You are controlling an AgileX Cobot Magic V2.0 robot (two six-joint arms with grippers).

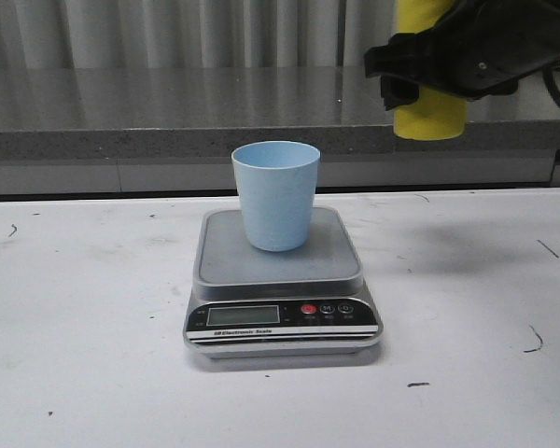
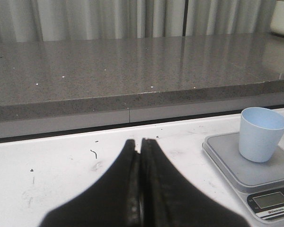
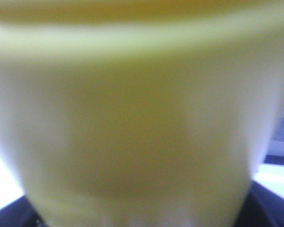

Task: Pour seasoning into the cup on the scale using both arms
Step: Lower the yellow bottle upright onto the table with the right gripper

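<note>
The pale blue cup point(image 1: 276, 194) stands upright on the steel platform of the silver-grey scale point(image 1: 280, 271) at the table's middle. It also shows in the left wrist view point(image 2: 260, 134) on the scale point(image 2: 246, 165). My right gripper point(image 1: 429, 70) is shut on the yellow seasoning bottle point(image 1: 431, 117), held high above the table to the right of the cup; the bottle's top is out of frame. The bottle fills the right wrist view point(image 3: 142, 123), blurred. My left gripper point(image 2: 141, 142) is shut and empty, high over the table left of the scale.
A grey stone counter point(image 1: 168, 112) runs along the back behind the white table point(image 1: 84, 327), with pale curtains behind it. Small dark marks dot the tabletop. The left arm is out of the front view.
</note>
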